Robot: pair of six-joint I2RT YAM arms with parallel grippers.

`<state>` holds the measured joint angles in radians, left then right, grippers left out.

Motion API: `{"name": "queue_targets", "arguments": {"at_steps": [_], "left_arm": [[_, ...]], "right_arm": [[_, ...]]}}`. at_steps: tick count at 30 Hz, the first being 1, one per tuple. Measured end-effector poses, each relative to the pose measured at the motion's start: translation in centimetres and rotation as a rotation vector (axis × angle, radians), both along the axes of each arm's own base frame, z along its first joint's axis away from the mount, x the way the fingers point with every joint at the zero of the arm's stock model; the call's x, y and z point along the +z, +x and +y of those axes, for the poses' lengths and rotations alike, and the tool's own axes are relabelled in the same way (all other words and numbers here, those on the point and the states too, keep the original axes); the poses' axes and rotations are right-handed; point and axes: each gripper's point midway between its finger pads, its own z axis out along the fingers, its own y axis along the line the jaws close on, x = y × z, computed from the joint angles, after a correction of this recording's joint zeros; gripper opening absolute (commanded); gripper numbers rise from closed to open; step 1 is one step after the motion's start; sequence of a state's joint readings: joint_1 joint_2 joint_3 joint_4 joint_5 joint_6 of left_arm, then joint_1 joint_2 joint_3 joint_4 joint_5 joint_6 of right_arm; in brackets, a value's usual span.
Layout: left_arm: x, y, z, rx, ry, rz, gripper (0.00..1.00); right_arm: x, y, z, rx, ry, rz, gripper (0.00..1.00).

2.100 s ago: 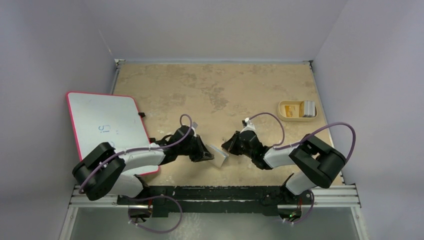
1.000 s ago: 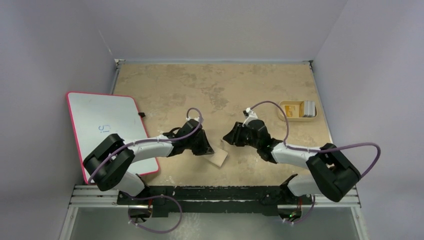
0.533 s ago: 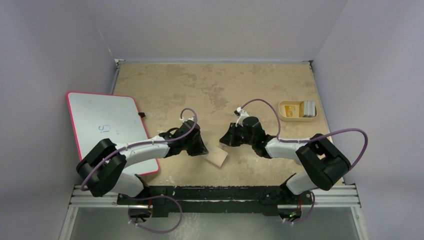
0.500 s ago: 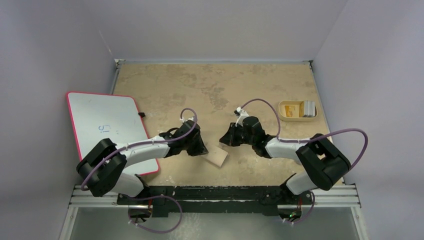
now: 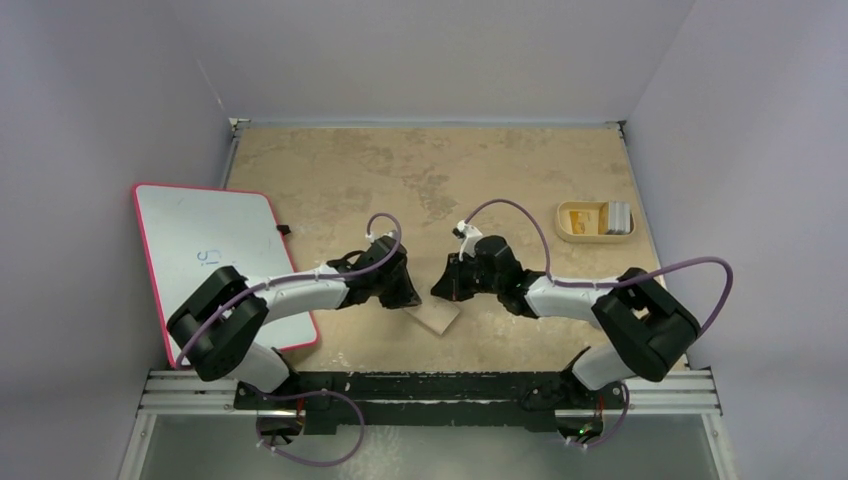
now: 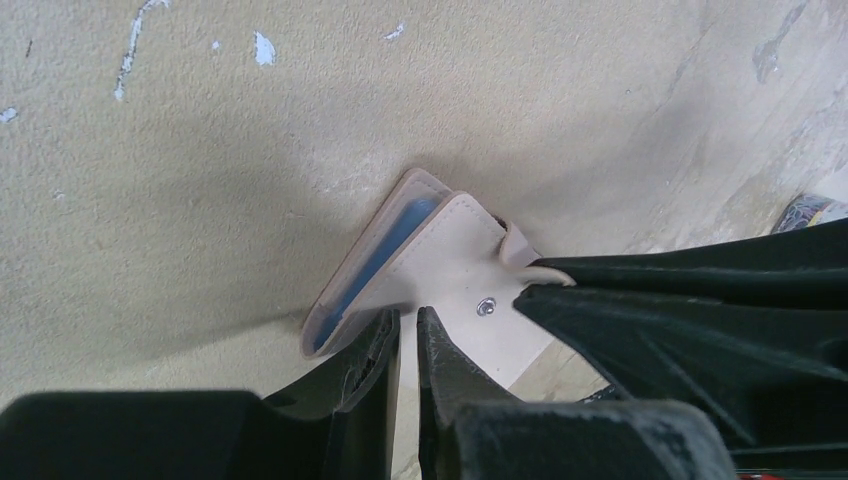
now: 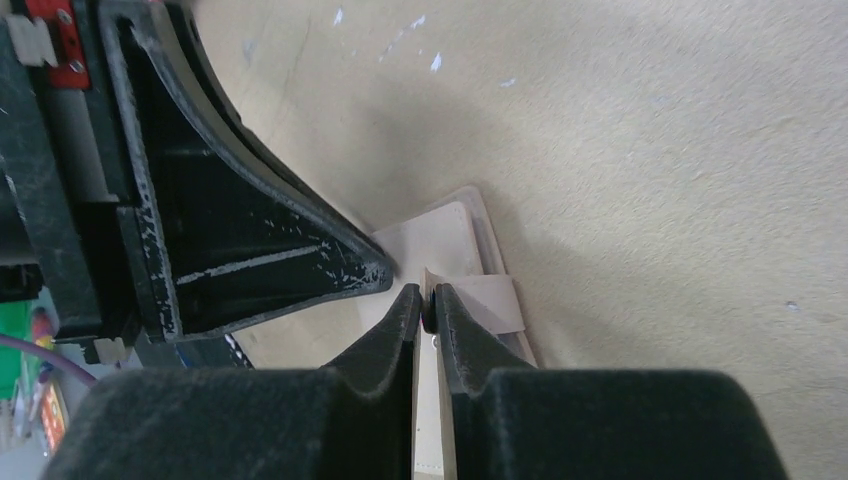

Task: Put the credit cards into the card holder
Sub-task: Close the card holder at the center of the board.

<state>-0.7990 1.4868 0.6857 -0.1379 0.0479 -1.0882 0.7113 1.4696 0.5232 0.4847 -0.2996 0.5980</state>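
Observation:
The tan card holder [image 5: 435, 318] lies on the table between my two grippers. In the left wrist view it [image 6: 445, 262] is slightly agape and shows its light-blue lining [image 6: 381, 254] and a metal snap [image 6: 487, 306]. My left gripper [image 5: 405, 297] [image 6: 408, 322] is shut on the holder's left edge. My right gripper [image 5: 443, 290] [image 7: 425, 300] is shut on the holder's strap tab [image 7: 490, 300]. The credit cards, gold [image 5: 585, 218] and grey-white [image 5: 618, 216], sit far right in a tan tray [image 5: 566, 222].
A whiteboard with a pink rim [image 5: 215, 250] lies on the left, beside my left arm. The table's near edge with a black rail [image 5: 430, 385] runs just below the holder. Purple cables loop above both wrists.
The holder, held tilted up two seconds ago, now lies flat on the table. My right gripper has moved left onto its strap. My left gripper stays at its edge.

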Motion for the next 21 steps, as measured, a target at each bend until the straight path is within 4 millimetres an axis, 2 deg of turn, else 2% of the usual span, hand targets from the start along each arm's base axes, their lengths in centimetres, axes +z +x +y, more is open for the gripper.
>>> {"name": "queue_targets", "arguments": {"at_steps": [6,13,21], "left_arm": [[0.0,0.1,-0.1,-0.003,0.003,0.000,0.11],[0.0,0.2,-0.2,-0.008,0.006,-0.003,0.12],[0.0,0.2,-0.2,-0.008,0.007,-0.003,0.12]], "right_arm": [[-1.2,-1.3,0.3,0.048,-0.037,0.026,0.14],[-1.4,-2.0,0.1,0.091,-0.070,0.038,0.27],[-1.1,-3.4,-0.4,0.122,-0.086,0.072,0.25]]}}
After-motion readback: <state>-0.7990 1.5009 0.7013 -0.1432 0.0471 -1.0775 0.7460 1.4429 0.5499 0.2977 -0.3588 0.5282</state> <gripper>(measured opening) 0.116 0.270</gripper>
